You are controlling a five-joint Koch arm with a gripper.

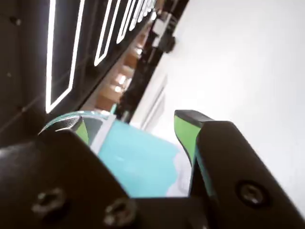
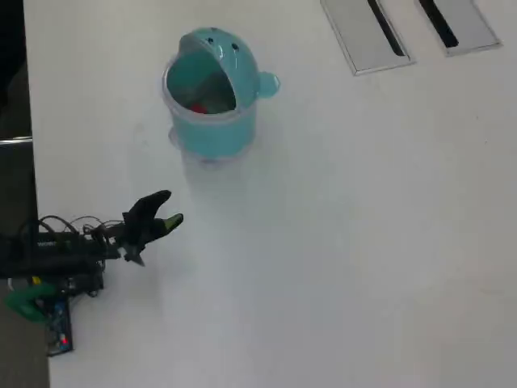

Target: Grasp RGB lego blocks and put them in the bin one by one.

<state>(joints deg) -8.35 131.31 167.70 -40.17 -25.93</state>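
In the overhead view the teal bin (image 2: 212, 121) stands upright at the back of the white table, lid tipped back and mouth open. Something small and red, seemingly a red lego block (image 2: 199, 107), lies inside it. My gripper (image 2: 170, 208) hangs in front of the bin and a little to its left, clearly apart from it. It is open, with nothing between its green-padded fingers. The wrist view looks between the two spread fingers (image 1: 183, 136) at the bin's teal wall (image 1: 138, 160), and my gripper (image 1: 131, 126) holds nothing there either.
The arm's base and wires (image 2: 48, 259) sit at the table's left edge, with dark floor beyond it. Two grey slotted panels (image 2: 367, 32) are set into the table at the back right. White tabletop (image 2: 347, 242) stretches to the right of the gripper.
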